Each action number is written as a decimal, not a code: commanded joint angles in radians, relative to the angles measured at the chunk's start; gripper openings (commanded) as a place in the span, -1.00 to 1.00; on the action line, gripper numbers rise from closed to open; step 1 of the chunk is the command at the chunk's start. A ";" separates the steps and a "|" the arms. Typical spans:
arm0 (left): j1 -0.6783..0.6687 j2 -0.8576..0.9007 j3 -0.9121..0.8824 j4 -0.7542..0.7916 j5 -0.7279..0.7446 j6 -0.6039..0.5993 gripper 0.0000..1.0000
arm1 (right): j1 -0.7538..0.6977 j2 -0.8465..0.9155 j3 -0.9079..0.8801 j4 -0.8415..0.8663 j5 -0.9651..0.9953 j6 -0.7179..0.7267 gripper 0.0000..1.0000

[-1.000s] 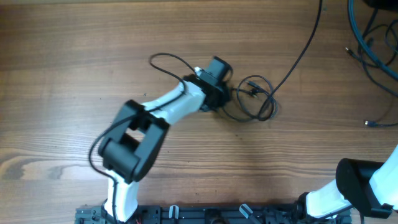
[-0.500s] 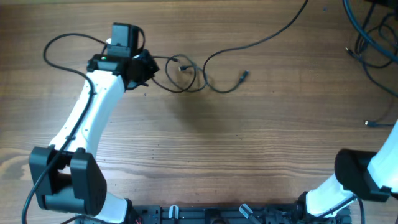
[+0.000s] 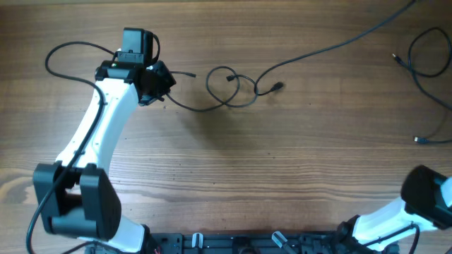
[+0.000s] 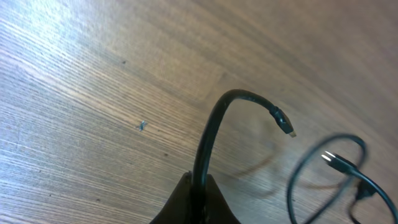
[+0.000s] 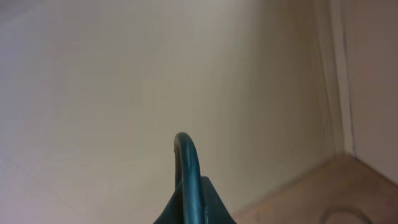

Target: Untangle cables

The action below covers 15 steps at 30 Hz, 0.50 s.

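1. The left gripper [image 3: 159, 82] is at the far left side of the wooden table [image 3: 296, 176]; its two fingers are pressed tight together on a thin black cable [image 4: 210, 127].
2. In the left wrist view this cable goes up from the fingers, bends over and comes down a little; it ends in a small plug [image 4: 285, 123].
3. From the top, the other part of the cable runs to the right along the table; it joins a bunch of loose loops [image 3: 236, 88] near the middle; the loops cross over each other.
4. A long cable [image 3: 339, 46] leaves the loops and runs off at the top right; another little plug [image 3: 279, 87] lies just to the right of the loops.
5. The right gripper [image 5: 191, 193] is pinched tight on a dark blue-green cord [image 5: 186, 152]; the cord makes a small arch above the fingers; a pale wall [image 5: 124, 74] is behind it.
6. From the top, only a thick part of the right arm [image 3: 431, 204] shows, at the bottom right corner.
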 commanded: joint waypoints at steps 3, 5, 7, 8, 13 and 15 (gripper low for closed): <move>-0.004 0.128 -0.003 -0.005 -0.029 0.012 -0.92 | -0.265 -0.086 0.010 0.112 -0.292 0.222 -0.91; -0.004 0.163 -0.003 -0.004 -0.042 0.012 -0.92 | -0.332 -0.082 0.009 0.126 -0.290 0.234 -0.91; -0.005 0.193 -0.003 0.002 -0.044 0.012 -0.92 | -0.381 -0.072 0.009 0.129 -0.268 0.232 -0.91; -0.005 0.205 -0.003 0.006 -0.045 0.012 -0.92 | -0.396 -0.066 0.007 0.128 -0.246 0.229 -0.91; -0.005 0.244 -0.003 0.021 -0.104 0.012 -0.92 | -0.400 -0.009 0.005 0.076 -0.052 0.079 -0.91; -0.004 0.257 -0.003 0.024 -0.120 0.012 -0.92 | -0.383 0.018 0.005 0.048 -0.015 -0.014 -0.91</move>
